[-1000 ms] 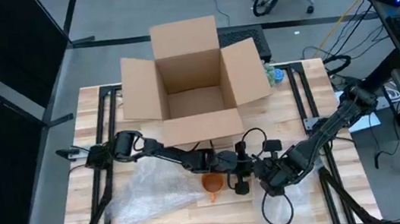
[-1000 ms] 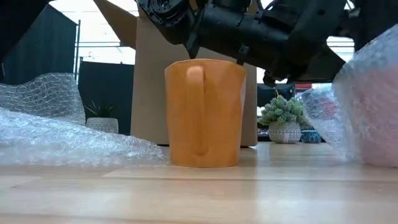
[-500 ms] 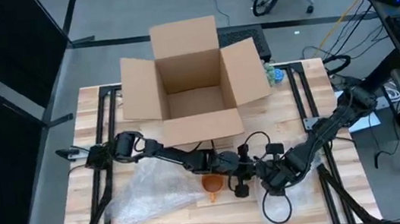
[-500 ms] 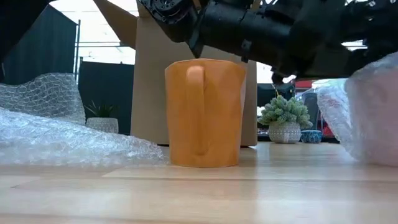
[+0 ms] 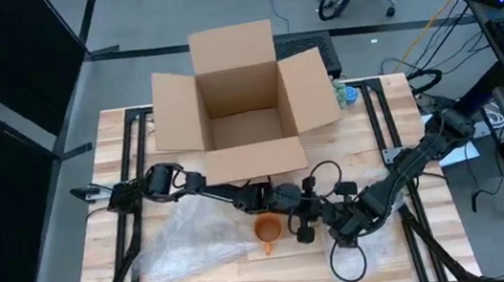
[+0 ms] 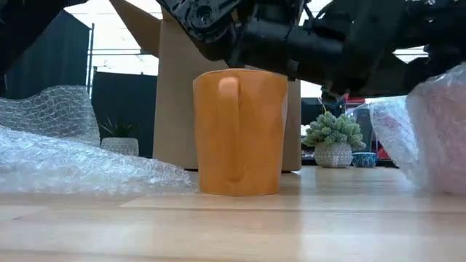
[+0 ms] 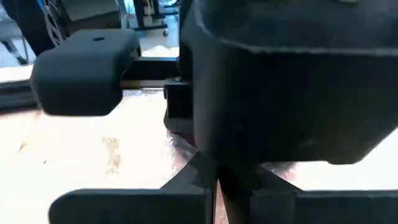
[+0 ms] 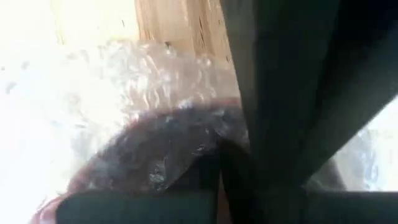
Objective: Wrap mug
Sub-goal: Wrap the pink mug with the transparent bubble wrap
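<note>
An orange mug (image 5: 268, 228) stands upright on its base on the wooden table, handle toward the near edge (image 6: 228, 124). A loose sheet of bubble wrap (image 5: 187, 240) lies flat to its left. Right of the mug sits a bubble-wrapped bundle (image 6: 433, 124) with something dark red inside (image 8: 161, 149), its bottom on the table. My left gripper (image 5: 303, 223) hovers just right of the mug, fingers shut. My right gripper (image 5: 338, 230) is close beside it, shut on the bundle's wrap. From above, the arms hide the bundle. My left gripper is shut close to the right gripper; that gripper's black body fills its wrist view, and I cannot tell whether the left one touches the wrap. My right gripper pinches the bubble wrap (image 8: 205, 146) around the dark red thing between its two fingers, from above. The bundle rests on the table.
An open cardboard box (image 5: 240, 104) stands at the table's far middle, one flap reaching toward the arms. A small potted plant (image 6: 333, 138) sits at the far right. A black cable loop (image 5: 349, 262) lies near the front edge, below the right gripper.
The wrapped bundle has shifted a little toward the table's right, along with my right gripper above it. My left gripper has followed slightly toward the right and near edge. The orange mug and the loose sheet have stayed put.
</note>
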Robot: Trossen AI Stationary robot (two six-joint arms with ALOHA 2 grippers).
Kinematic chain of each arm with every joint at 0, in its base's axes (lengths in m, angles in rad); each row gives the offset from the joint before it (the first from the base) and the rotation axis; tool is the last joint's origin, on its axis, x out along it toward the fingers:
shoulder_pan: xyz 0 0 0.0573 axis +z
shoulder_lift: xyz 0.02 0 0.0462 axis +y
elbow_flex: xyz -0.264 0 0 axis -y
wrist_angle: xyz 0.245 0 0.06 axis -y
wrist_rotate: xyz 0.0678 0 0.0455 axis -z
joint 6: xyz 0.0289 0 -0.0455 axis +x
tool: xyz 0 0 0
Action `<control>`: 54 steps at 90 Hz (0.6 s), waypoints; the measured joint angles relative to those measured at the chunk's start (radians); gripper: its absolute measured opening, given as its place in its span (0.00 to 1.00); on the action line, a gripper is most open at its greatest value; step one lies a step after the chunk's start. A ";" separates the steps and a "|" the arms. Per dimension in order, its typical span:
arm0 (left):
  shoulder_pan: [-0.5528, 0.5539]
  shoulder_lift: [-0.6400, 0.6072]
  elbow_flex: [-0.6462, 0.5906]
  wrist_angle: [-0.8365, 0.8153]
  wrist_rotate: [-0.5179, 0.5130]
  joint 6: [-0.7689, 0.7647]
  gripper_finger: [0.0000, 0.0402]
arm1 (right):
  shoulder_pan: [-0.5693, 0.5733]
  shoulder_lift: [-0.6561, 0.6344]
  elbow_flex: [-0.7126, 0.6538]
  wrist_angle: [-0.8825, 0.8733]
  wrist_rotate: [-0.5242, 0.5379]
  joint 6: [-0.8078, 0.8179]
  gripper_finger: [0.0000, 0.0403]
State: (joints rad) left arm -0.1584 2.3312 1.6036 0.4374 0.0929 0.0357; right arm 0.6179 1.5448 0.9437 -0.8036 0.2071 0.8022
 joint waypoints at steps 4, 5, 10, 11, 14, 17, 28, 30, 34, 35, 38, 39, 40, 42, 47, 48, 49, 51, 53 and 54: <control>0.000 0.002 0.001 0.009 0.005 -0.003 0.00 | -0.001 0.000 0.007 -0.009 -0.004 0.011 0.03; -0.001 0.002 0.001 0.007 0.005 -0.002 0.00 | -0.001 0.000 0.009 -0.012 -0.004 0.013 0.04; -0.005 0.002 0.002 0.006 0.004 0.006 0.00 | -0.001 0.000 0.029 -0.022 -0.005 0.022 0.08; -0.005 0.002 0.003 0.005 0.004 0.007 0.00 | -0.001 0.000 0.033 -0.023 -0.005 0.022 0.09; -0.006 0.002 0.005 0.003 0.004 0.011 0.00 | -0.001 0.000 0.046 -0.034 -0.007 0.023 0.12; -0.006 0.002 0.008 0.001 0.004 0.013 0.00 | -0.001 0.000 0.061 -0.051 -0.009 0.024 0.16; -0.006 0.003 0.026 -0.005 0.004 0.014 0.00 | 0.000 0.001 0.132 -0.153 -0.022 0.010 0.29; -0.006 0.003 0.029 -0.005 0.003 0.014 0.00 | 0.000 0.001 0.148 -0.180 -0.022 0.009 0.31; -0.007 0.003 0.031 -0.008 0.004 0.015 0.00 | 0.000 0.001 0.181 -0.229 -0.013 0.007 0.35; -0.007 0.003 0.031 -0.011 0.004 0.015 0.00 | 0.000 0.001 0.190 -0.240 -0.007 0.005 0.36; -0.009 0.003 0.030 -0.020 0.004 0.015 0.00 | -0.001 0.000 0.215 -0.279 0.001 0.005 0.38; -0.009 0.004 0.030 -0.022 0.004 0.015 0.00 | -0.001 0.000 0.222 -0.292 0.001 0.005 0.39; -0.009 0.005 0.030 -0.021 0.004 0.015 0.00 | 0.000 0.000 0.230 -0.305 0.002 0.005 0.39; -0.009 0.006 0.031 -0.018 0.004 0.015 0.00 | 0.000 0.000 0.245 -0.331 0.004 0.005 0.41; -0.009 0.006 0.031 -0.032 0.004 0.015 0.00 | 0.003 0.000 0.283 -0.386 0.007 0.005 0.43; -0.009 0.006 0.031 -0.032 0.004 0.015 0.00 | 0.005 0.000 0.291 -0.395 0.008 0.005 0.43; -0.009 0.006 0.031 -0.032 0.004 0.015 0.00 | 0.006 0.000 0.298 -0.404 0.008 0.005 0.44; -0.009 0.006 0.031 -0.030 0.005 0.015 0.00 | 0.007 0.000 0.313 -0.419 0.008 0.006 0.44; -0.009 0.006 0.031 -0.027 0.005 0.015 0.00 | 0.007 -0.001 0.326 -0.433 0.009 0.006 0.45; -0.009 0.006 0.031 -0.027 0.005 0.015 0.00 | 0.007 -0.001 0.333 -0.439 0.010 0.006 0.45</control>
State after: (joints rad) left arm -0.1677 2.3367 1.6344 0.4106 0.0978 0.0505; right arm 0.6246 1.5434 1.2764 -1.2425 0.2175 0.8082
